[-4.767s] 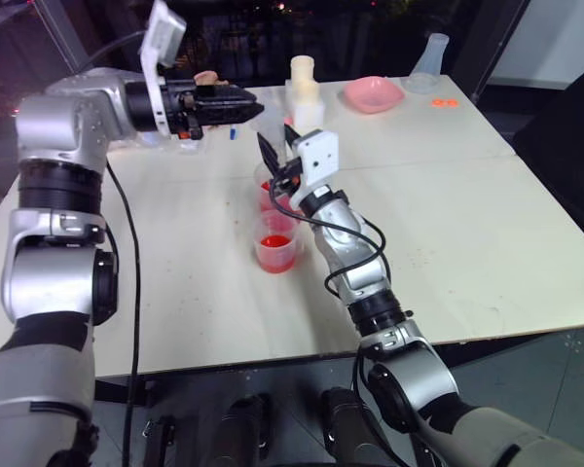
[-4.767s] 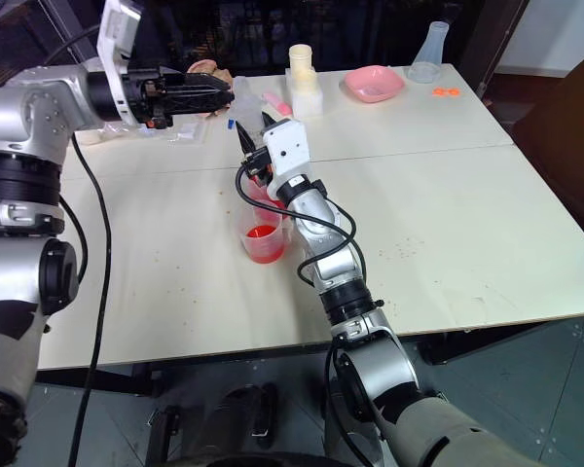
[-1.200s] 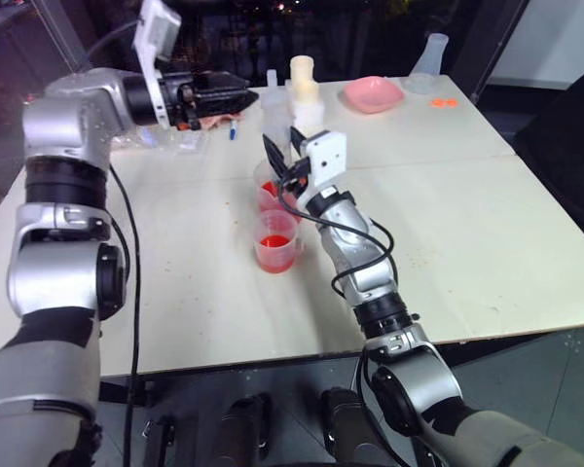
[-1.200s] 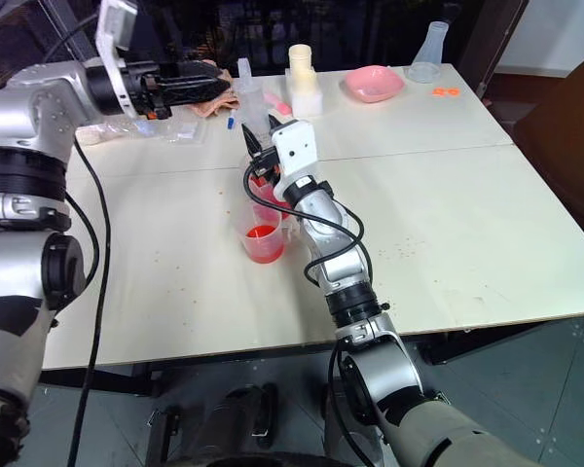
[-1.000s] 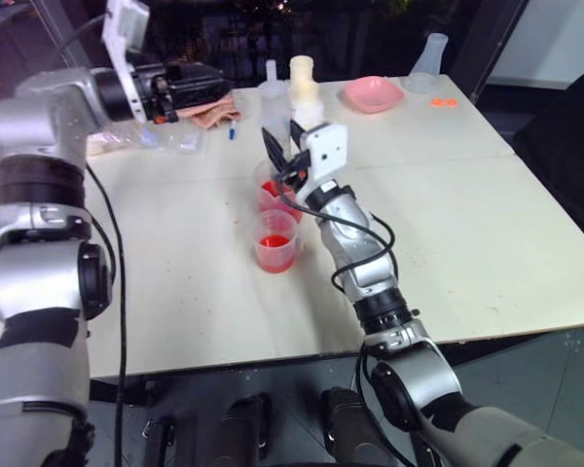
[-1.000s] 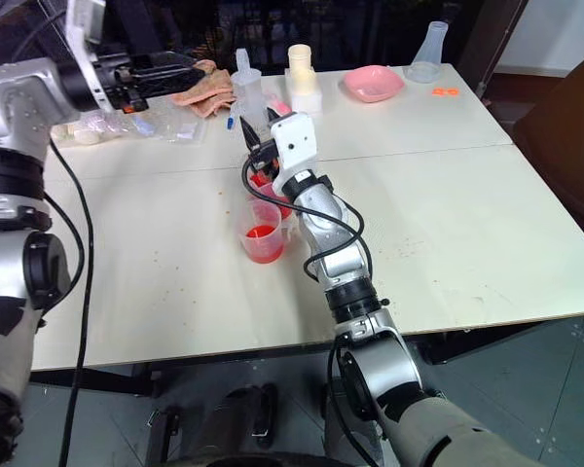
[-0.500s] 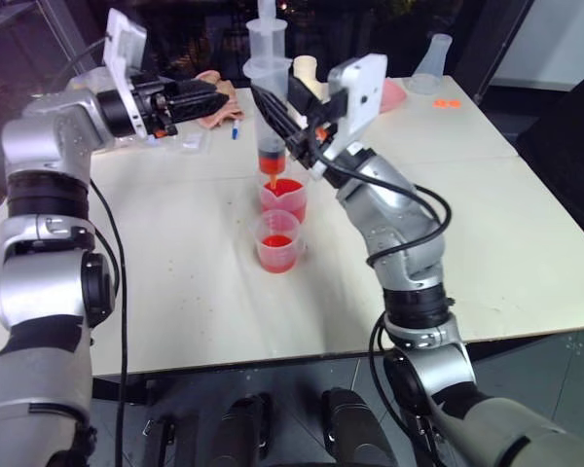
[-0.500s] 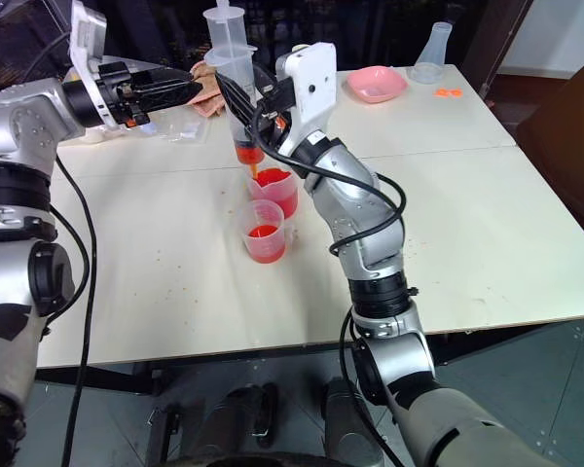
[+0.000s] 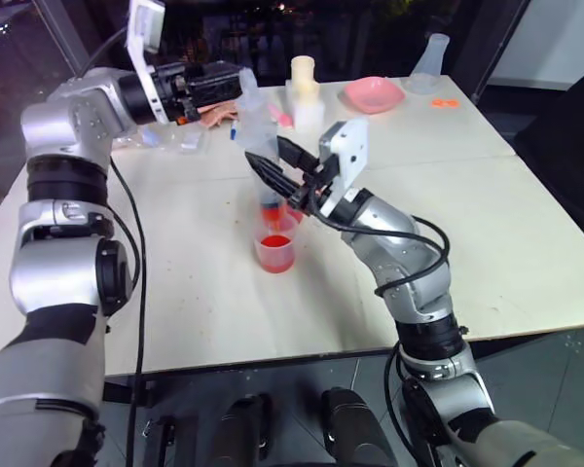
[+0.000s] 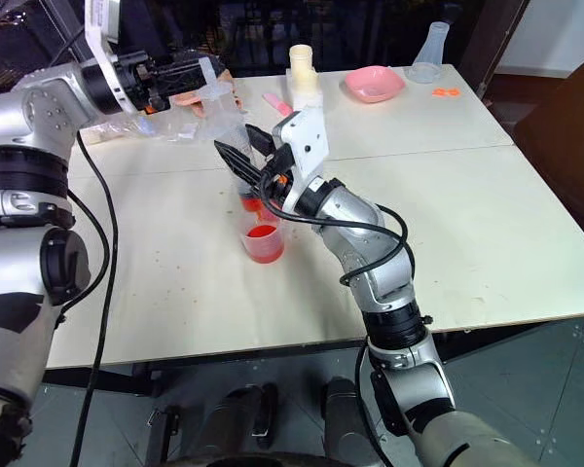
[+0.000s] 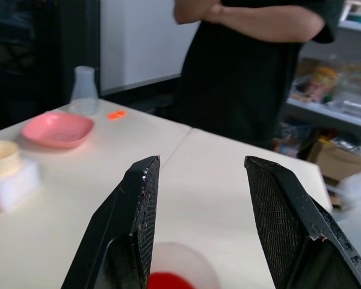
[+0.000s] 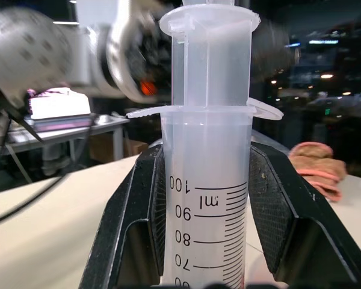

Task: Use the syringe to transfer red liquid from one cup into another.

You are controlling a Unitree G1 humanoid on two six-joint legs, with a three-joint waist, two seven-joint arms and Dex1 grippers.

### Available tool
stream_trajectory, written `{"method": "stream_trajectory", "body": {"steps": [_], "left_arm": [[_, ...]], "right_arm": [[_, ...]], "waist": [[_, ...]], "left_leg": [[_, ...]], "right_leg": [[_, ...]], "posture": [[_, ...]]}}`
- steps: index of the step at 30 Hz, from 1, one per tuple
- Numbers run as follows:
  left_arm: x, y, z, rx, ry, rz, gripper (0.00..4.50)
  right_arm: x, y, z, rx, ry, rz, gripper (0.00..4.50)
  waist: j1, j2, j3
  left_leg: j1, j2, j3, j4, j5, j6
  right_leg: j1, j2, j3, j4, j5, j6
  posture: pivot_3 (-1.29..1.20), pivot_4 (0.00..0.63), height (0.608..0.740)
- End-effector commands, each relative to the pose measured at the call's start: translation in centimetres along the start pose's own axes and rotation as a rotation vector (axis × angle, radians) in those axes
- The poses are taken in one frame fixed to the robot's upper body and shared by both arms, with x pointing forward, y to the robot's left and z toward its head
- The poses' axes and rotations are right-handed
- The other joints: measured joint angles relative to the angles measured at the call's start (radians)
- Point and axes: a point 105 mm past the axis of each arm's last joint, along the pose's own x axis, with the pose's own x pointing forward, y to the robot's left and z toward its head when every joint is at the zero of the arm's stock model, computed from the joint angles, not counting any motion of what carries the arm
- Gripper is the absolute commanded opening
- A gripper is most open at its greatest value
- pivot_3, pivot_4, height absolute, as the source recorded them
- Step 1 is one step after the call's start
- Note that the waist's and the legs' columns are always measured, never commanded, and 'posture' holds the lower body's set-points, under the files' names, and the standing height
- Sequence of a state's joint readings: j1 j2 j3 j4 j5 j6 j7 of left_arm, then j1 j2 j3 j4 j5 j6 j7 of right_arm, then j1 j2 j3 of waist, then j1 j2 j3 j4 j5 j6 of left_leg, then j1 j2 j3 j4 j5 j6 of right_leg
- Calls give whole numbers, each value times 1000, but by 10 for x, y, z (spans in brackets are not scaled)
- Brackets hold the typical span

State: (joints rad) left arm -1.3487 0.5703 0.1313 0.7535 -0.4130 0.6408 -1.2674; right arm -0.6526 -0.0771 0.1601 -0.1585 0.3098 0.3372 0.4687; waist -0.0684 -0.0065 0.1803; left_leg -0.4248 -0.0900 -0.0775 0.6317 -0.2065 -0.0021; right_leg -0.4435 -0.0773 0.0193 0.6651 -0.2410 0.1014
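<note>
Holding the syringe (image 9: pixel 262 146) clamped upright over the near cup (image 9: pixel 275 251), the right gripper (image 9: pixel 284 177) seems ready to empty it; the left gripper (image 9: pixel 236 80) (fingers spread, nothing held) must press the plunger next.

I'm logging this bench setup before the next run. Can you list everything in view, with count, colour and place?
syringe: one, clear, red liquid low in its barrel, held above the cups
cups: two, clear with red liquid, mid-table
bowl: one, pink, far side
flask: one, clear, far right corner
container: one, cream, on a white block, far side
cloth: one, pink, far left
table: one, cream
person: one, dark top, beyond the table
left gripper: black, open, near the plunger
right gripper: black, clamped on the barrel
</note>
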Motion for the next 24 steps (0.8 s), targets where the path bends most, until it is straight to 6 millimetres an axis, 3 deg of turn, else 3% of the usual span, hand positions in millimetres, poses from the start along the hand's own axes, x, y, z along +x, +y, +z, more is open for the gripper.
{"method": "stream_trajectory", "body": {"steps": [1,10,24], "left_arm": [[-5,-14,22,40,-24,-48,2363],[-24,-21,17,41,53,-48,2363],[-32,-25,11,20,64,-41,2363]], "right_arm": [[3,4,9,-36,-59,0,1375],[2,1,7,-41,-66,-18,1375],[1,0,7,-34,-57,-19,1375]], "waist": [[0,0,0],[1,0,0],[1,0,0]], "left_leg": [[0,0,0,0,0,0],[0,0,0,0,0,0],[0,0,0,0,0,0]], "right_leg": [[0,0,0,0,0,0],[0,0,0,0,0,0],[0,0,0,0,0,0]], "posture": [[0,150,740],[0,150,740],[0,150,740]]}}
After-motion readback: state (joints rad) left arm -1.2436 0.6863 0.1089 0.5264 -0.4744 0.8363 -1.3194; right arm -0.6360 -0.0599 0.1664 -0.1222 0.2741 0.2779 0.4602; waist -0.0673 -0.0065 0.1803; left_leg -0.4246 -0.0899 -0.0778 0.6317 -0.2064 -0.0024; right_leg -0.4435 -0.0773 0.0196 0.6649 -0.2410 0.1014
